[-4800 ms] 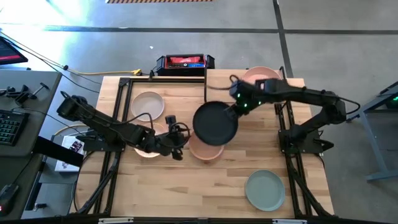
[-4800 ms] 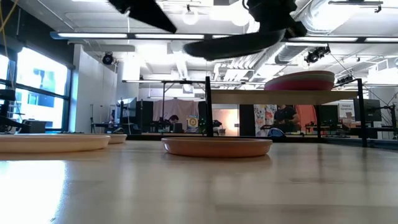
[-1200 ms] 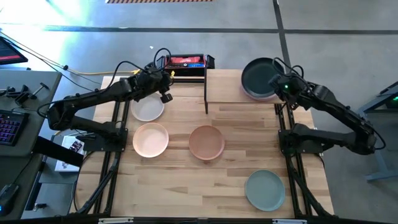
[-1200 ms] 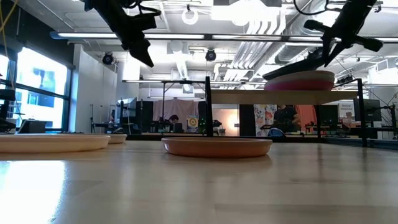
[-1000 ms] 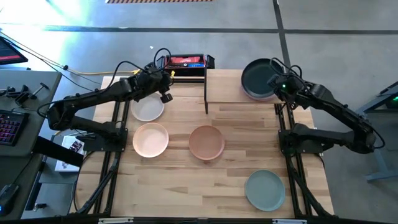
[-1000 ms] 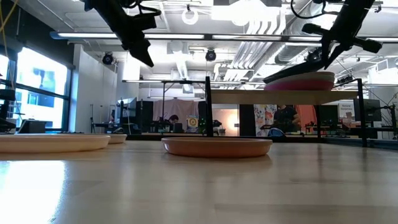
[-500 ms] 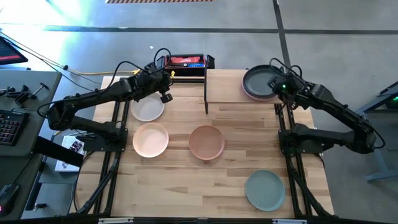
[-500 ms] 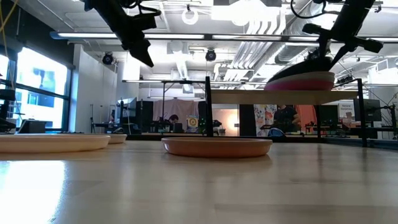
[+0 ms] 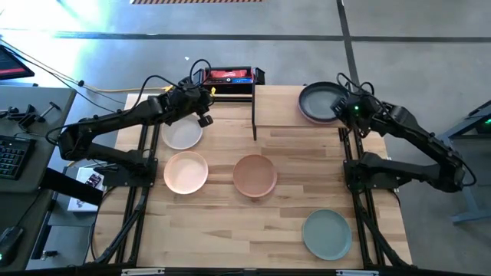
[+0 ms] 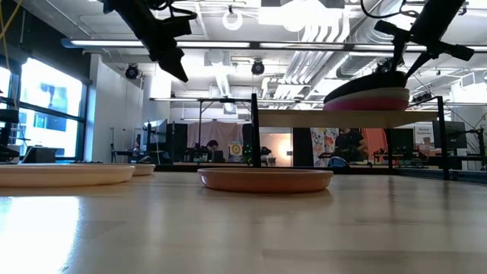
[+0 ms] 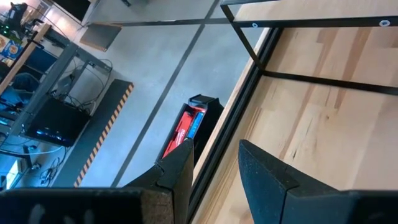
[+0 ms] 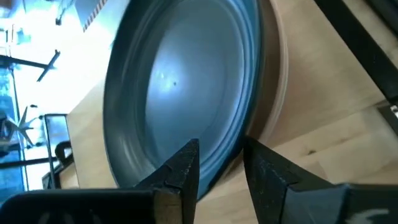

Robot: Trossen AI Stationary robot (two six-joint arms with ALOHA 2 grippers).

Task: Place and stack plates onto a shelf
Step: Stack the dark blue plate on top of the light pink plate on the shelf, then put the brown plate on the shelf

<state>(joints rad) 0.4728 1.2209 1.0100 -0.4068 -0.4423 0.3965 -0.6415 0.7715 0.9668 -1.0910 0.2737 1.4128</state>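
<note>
The shelf point(image 9: 280, 107) stands at the table's far right. On it a dark slate plate point(image 9: 317, 101) lies tilted on top of a small stack, with a magenta plate point(image 10: 365, 103) beneath. My right gripper point(image 12: 221, 165) is open at the slate plate's near-right rim point(image 12: 239, 140), one finger over the plate's inside and one outside it. My left gripper point(image 9: 202, 110) hangs open in the air above the cream plate point(image 9: 182, 132). On the tabletop lie a peach plate point(image 9: 186, 172), a tan plate point(image 9: 255, 175) and a sage plate point(image 9: 327, 234).
A red and black box point(image 9: 225, 76) sits past the table's far edge. The shelf's black post point(image 9: 254, 107) rises between the two arms. There is bare wood at the near left and between the tan and sage plates.
The dark slate plate, which was tilted with its right rim raised at my right gripper, is still tilted on the stack. My right gripper has turned a lot while staying by the plate's rim.
</note>
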